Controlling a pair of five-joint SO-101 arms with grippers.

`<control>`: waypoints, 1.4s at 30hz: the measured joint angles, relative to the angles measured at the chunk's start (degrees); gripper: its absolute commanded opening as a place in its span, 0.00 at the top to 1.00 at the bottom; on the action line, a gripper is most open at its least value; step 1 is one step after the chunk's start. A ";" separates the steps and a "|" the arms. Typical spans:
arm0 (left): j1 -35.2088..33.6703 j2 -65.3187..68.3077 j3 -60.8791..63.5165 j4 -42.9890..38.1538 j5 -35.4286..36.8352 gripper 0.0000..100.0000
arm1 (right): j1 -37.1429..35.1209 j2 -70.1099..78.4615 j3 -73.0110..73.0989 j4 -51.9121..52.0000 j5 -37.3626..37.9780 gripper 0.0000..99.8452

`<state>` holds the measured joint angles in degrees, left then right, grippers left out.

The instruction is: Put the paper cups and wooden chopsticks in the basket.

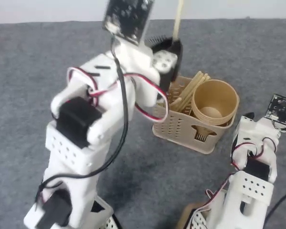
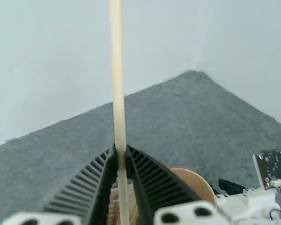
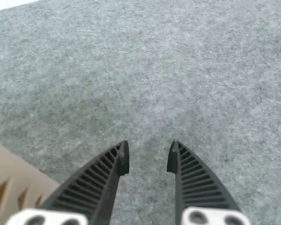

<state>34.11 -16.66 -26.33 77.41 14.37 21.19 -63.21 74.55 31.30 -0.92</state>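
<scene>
A beige slotted basket (image 1: pixel 181 128) stands mid-table, holding stacked paper cups (image 1: pixel 214 102) and several wooden chopsticks (image 1: pixel 190 88). My left gripper (image 1: pixel 174 47) hangs high above the basket's far corner, shut on one upright wooden chopstick (image 1: pixel 178 19). In the left wrist view that chopstick (image 2: pixel 116 93) rises straight up from between the shut fingers (image 2: pixel 147 180), with a cup rim (image 2: pixel 189 180) below. My right gripper (image 3: pixel 147 159) is open over bare carpet, nothing between its fingers; a corner of the basket (image 3: pixel 9 187) lies beside it.
Grey carpet (image 1: pixel 28 71) covers the table. The left arm's white body (image 1: pixel 95 129) stands in front of the basket's left side. The right arm (image 1: pixel 252 167) sits at the near right, close to the basket.
</scene>
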 measured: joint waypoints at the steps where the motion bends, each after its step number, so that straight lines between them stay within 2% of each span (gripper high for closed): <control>1: 1.05 -2.46 3.96 -1.05 0.00 0.99 | 0.00 0.00 0.00 0.00 0.00 0.85; 5: 2.11 -14.24 20.84 -11.25 -3.25 0.99 | -0.70 0.00 0.00 0.00 0.00 0.85; 8: -0.44 -19.43 32.53 -20.48 -4.13 0.99 | -1.49 0.00 0.00 0.00 0.00 0.85; 11: -1.85 -17.85 38.95 -25.76 -4.40 0.99 | -1.49 0.00 0.00 0.00 0.00 0.85; 16: -5.45 -10.37 42.55 -34.73 -4.04 0.99 | -1.49 0.00 0.00 0.00 0.00 0.85; 21: -6.33 -9.58 48.79 -42.46 -2.64 0.99 | -1.49 0.00 0.00 0.00 0.00 0.85; 29: -5.63 -9.58 58.64 -46.51 -2.29 0.98 | -1.49 0.00 0.00 0.00 0.00 0.85; 36: -5.10 -9.67 59.16 -45.19 -1.58 0.76 | -1.49 0.00 0.00 0.00 0.09 0.85; 42: -3.52 -13.89 60.75 -43.87 -1.23 0.76 | -1.49 0.00 0.00 0.00 0.09 0.85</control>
<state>30.59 -30.55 34.42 33.54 13.14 19.69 -63.21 74.55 31.30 -0.84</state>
